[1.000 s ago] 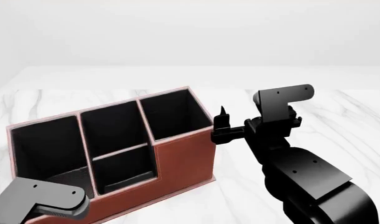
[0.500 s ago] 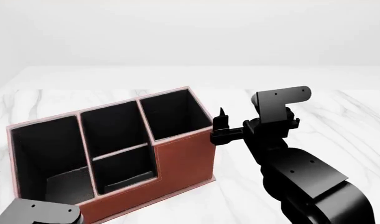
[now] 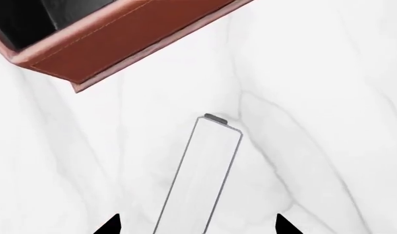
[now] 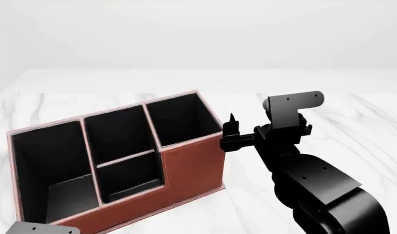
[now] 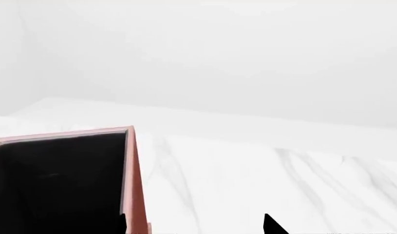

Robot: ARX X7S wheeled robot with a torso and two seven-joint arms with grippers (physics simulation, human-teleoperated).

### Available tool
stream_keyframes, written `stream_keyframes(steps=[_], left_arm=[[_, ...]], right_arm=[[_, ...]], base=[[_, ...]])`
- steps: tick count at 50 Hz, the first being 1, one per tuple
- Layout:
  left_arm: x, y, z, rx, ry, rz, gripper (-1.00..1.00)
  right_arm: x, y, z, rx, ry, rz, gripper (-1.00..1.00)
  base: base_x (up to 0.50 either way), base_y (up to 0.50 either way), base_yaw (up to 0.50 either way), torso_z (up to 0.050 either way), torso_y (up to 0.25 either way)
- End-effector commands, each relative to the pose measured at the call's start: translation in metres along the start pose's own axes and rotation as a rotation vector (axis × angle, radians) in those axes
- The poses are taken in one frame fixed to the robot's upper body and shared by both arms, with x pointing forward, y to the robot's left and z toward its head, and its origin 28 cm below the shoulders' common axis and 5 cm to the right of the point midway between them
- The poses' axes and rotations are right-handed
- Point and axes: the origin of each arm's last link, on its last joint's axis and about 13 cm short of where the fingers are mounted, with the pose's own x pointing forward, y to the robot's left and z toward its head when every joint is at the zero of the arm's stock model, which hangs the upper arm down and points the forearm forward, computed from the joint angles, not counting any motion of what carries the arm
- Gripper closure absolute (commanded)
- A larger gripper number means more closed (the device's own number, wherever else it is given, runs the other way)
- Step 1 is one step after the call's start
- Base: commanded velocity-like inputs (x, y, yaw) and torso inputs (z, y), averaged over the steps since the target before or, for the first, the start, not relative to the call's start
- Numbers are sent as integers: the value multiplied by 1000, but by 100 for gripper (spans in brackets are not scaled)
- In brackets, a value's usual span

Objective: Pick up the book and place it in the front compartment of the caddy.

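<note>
White page edges are all we see of the one book (image 3: 208, 180), which rests on the marble table (image 3: 328, 97) just outside a corner of the caddy (image 3: 126, 34) and apart from it. Our left gripper (image 3: 196, 225) hangs over the book with its two fingertips (image 3: 112, 225) spread wide, one either side, neither touching. We count four black cells in the one reddish-brown caddy, all without the book. Right of it, our right gripper (image 4: 231, 132) is released too, holding nothing.
</note>
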Motion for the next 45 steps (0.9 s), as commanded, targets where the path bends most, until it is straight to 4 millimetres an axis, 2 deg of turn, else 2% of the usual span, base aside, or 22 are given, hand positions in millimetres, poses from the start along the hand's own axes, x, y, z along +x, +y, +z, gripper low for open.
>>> stream_keyframes(steps=[1, 30, 40, 41, 45], left_arm=[[9, 4, -1, -4, 8, 1, -100], [71, 10, -5, -1, 77, -96, -100], [77, 11, -9, -1, 94, -101, -100], [75, 11, -8, -2, 83, -89, 100], [73, 12, -8, 1, 88, -82, 100]], right_arm=[[1, 0, -3, 3, 8, 2, -100], [2, 0, -6, 7, 24, 6, -100], [2, 0, -5, 9, 27, 6, -100], [2, 0, -5, 10, 26, 7, -100], [1, 0, -5, 12, 26, 10, -100]], base=[[0, 0, 0, 0, 0], [0, 0, 0, 0, 0], [0, 0, 0, 0, 0], [0, 0, 0, 0, 0], [0, 0, 0, 0, 0]])
